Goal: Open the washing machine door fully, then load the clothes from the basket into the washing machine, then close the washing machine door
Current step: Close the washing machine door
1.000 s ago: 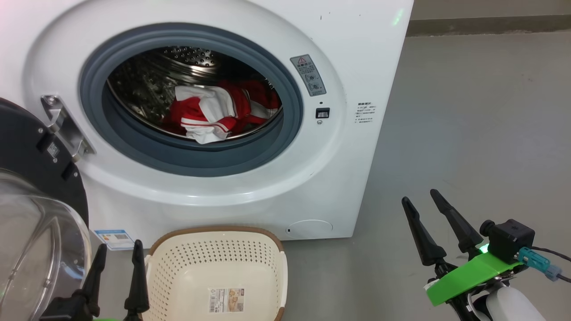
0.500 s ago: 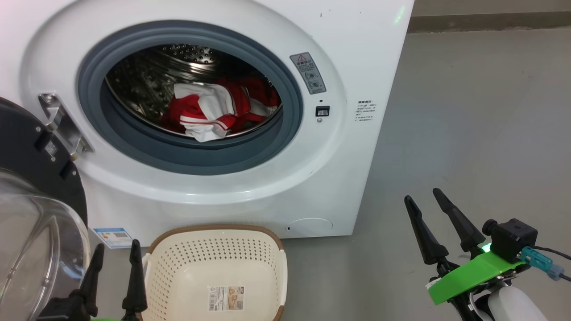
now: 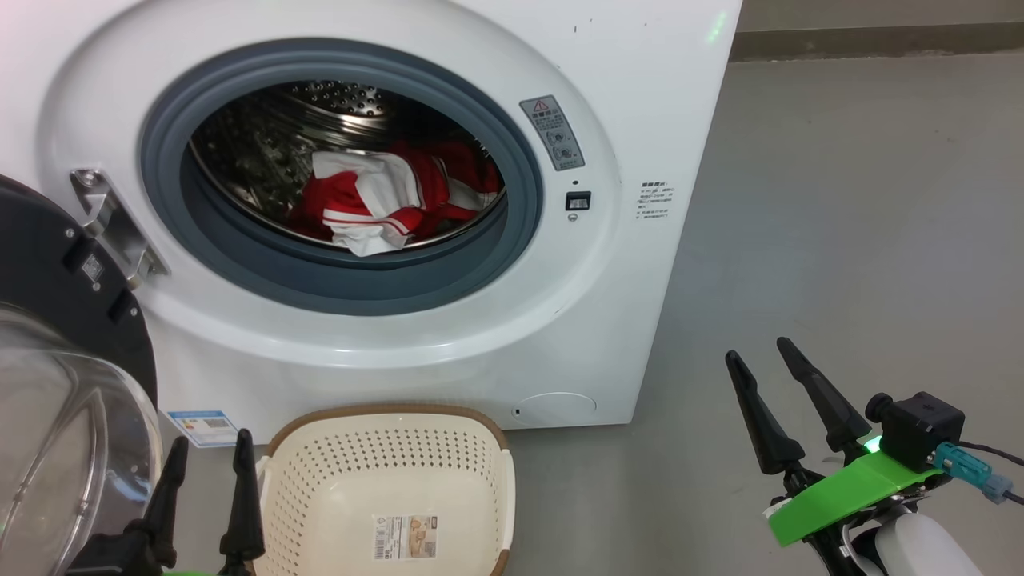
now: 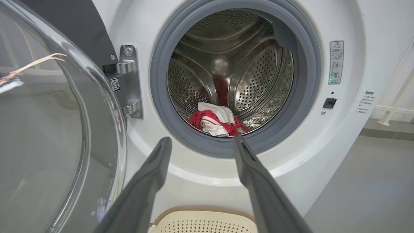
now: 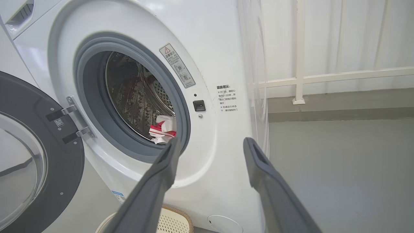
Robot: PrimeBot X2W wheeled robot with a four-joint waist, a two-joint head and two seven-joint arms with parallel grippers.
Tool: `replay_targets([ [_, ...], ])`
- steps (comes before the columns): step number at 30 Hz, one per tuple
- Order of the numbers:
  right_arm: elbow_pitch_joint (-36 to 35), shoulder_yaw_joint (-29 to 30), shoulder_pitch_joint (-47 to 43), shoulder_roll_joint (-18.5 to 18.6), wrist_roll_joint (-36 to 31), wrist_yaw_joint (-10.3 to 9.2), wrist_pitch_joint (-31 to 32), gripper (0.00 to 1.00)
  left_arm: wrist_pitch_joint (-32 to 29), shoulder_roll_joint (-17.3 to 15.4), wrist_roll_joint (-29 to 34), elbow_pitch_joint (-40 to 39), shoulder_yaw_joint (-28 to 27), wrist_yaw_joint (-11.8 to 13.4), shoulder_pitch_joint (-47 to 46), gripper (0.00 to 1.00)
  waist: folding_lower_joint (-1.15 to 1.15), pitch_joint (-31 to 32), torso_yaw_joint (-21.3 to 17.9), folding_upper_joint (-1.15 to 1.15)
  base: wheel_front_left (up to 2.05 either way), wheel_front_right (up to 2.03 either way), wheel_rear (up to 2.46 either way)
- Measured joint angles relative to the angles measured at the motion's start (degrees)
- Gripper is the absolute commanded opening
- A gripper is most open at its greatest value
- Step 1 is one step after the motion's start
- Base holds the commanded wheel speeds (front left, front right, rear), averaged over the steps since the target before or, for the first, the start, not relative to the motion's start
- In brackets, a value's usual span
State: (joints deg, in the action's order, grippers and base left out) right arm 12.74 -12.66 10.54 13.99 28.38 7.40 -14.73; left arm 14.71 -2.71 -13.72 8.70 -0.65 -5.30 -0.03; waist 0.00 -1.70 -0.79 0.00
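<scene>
Grey floor (image 3: 840, 240) carries everything before you, and no worktop is involved. At 9 o'clock in your head view the washing machine door (image 3: 56, 272) stands swung wide on its hinge (image 3: 112, 220), with its glass bowl (image 3: 72, 448) turned toward you, so I judge the first step as done. At 7 o'clock your left tool (image 3: 213, 438) hangs just beside that glass, its two fingers spread apart and holding nothing. At 6 o'clock the basket (image 3: 384, 410) sits on the floor, close in front of the washing machine (image 3: 640, 96). Inside it you find the product sticker (image 3: 406, 536) and no fabric. At 11 o'clock the clothes (image 3: 384, 204) lie in a red and white heap on the bottom of the steel drum (image 3: 264, 152), behind the grey gasket (image 3: 528, 200) and not hanging over it. The loading therefore looks finished too. At 4 o'clock your right tool (image 3: 758, 350) hovers over bare floor, well apart from the machine, its fingers also spread and empty. As far as I can judge, one step is left for you: to swing the door closed until it latches.
</scene>
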Motion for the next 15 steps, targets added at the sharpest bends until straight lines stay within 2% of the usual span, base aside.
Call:
replay_targets([
  [15, -0.08, 0.16, 0.00, -0.01, 0.00, 0.00, 0.00, 1.00, 0.00, 0.09, 0.02, -0.53, -0.19, -0.09, 0.01, 1.00, 0.00, -0.36, -0.26, 0.00, -0.03, 0.03, 0.00],
])
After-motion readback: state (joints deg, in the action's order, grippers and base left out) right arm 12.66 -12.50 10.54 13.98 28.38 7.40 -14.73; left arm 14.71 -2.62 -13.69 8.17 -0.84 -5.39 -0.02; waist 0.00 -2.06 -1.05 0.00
